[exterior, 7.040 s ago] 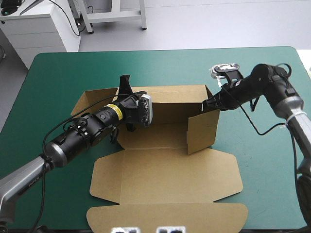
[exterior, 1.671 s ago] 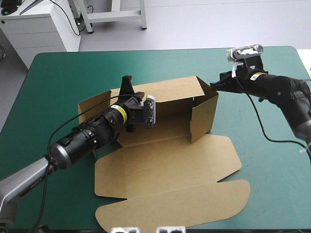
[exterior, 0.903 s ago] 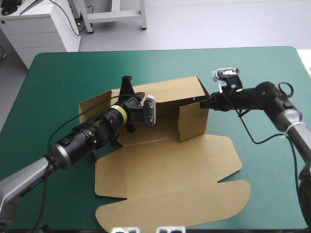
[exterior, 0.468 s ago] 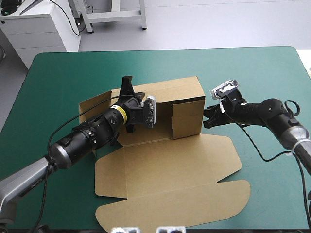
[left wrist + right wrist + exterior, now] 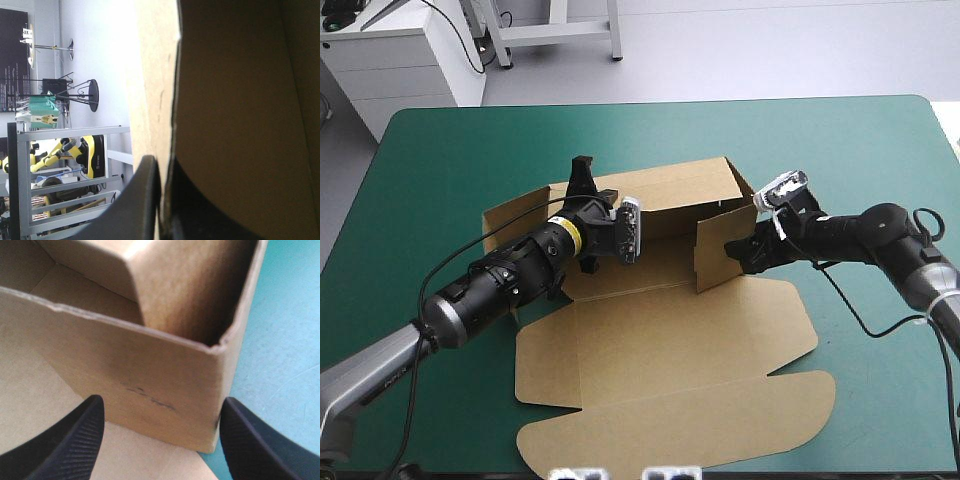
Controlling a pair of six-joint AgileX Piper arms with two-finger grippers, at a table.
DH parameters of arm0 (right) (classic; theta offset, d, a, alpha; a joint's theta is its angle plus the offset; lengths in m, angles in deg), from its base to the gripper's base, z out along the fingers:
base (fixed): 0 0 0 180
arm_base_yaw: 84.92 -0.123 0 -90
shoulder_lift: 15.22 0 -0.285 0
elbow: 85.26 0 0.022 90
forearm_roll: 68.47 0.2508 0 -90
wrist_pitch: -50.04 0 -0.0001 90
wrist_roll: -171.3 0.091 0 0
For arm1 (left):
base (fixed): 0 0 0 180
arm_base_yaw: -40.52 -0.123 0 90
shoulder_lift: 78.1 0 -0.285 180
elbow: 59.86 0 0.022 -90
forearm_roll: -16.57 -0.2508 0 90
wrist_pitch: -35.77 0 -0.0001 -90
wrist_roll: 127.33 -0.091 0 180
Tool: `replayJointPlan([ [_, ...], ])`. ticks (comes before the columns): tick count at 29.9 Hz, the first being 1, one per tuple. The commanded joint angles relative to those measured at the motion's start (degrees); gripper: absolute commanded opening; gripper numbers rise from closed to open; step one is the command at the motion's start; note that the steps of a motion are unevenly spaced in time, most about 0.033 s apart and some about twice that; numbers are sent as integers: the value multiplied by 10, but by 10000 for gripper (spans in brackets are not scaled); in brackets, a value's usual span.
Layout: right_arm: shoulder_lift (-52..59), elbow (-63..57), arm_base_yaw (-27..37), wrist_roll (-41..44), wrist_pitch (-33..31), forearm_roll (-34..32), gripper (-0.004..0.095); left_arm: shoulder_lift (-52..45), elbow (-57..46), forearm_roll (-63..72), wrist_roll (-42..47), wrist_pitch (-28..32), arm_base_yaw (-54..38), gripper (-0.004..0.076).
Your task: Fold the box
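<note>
1. High view: the box point(image 5: 670, 340) is at frame centre on the teal-green cover point(image 5: 470, 140), half erected.
   - The back wall point(image 5: 675, 192) is up. The right end wall point(image 5: 712, 255) is up and swung inward.
   - The lid point(image 5: 680, 420) lies flat toward the lower edge, and the left flap point(image 5: 505, 215) is flat too.
   - The left gripper point(image 5: 582, 172) sits on the back wall's left end, upper left of centre.
   - The right gripper point(image 5: 740, 255) is at the end wall's outer face, right of centre. It is probably touching, but I can't confirm that from this angle.
2. Left wrist view: the black fingers are clamped on a board edge, with the sheet running up between them. Brown board point(image 5: 225, 100) fills the space ahead. I'd treat this as the anchor: hold the pinch firm and the wrist steady so the back wall stays vertical while the other side works.
3. Right wrist view: the fingers are spread wide with nothing gripped. The box's raised corner point(image 5: 215, 347) stands just ahead, between them, with bare cover beyond the corner.
   - The step looks like squaring and tucking the end wall.
   - Push flat with one finger, low on the panel near the crease. Pushing on the top edge would likely tip the panel or slide the whole box.
   - Go slowly and along the crease line. Stop when the panel meets the back wall square.
</note>
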Motion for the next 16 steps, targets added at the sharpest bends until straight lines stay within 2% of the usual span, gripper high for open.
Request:
replayJointPlan([
  [1, 10, 13, 1, -29, 13, 53, 618, -13, 10, 10, 6, 31, 7, -8],
  [5, -3, 13, -36, -39, 71, 48, 619, -13, 10, 12, 6, 34, 7, -8],
  [11, -24, 13, -102, 11, 225, -4, 619, -13, 10, 15, 6, 42, 7, -8],
  [14, -25, 13, -112, 13, 237, -4, 609, -13, 10, 15, 9, 68, 7, -8],
  [16, -25, 13, -116, 13, 231, -5, 567, -13, 10, 16, 14, 87, 7, -8],
])
